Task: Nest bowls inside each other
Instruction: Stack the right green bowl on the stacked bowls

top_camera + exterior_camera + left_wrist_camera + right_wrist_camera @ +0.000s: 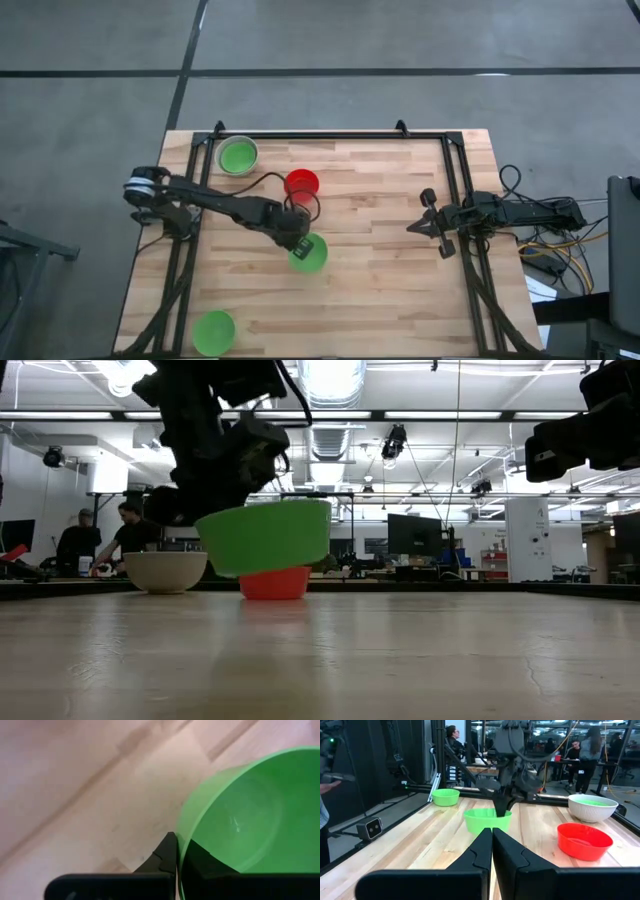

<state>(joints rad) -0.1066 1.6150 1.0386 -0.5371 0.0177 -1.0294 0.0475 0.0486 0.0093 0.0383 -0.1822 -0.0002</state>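
Observation:
My left gripper is shut on a bright green bowl near the table's middle, and the low view shows that bowl lifted off the wood. A red bowl stands on its base just beyond it. At the far left, a grey-white bowl stands with a green bowl inside it. Another green bowl rests at the near left edge. My right gripper waits shut at the table's right side, touching nothing. My left gripper pinches the green bowl's wall at its rim, one finger outside and the other inside the hollow. The fingers come from above, slanting down from the table's left. The bowl hangs clear of the table, mouth up and slightly tilted.
A black frame runs along the table's far edge and down both sides. Bare wood lies between the held bowl and my right arm. People and desks show in the room beyond the table.

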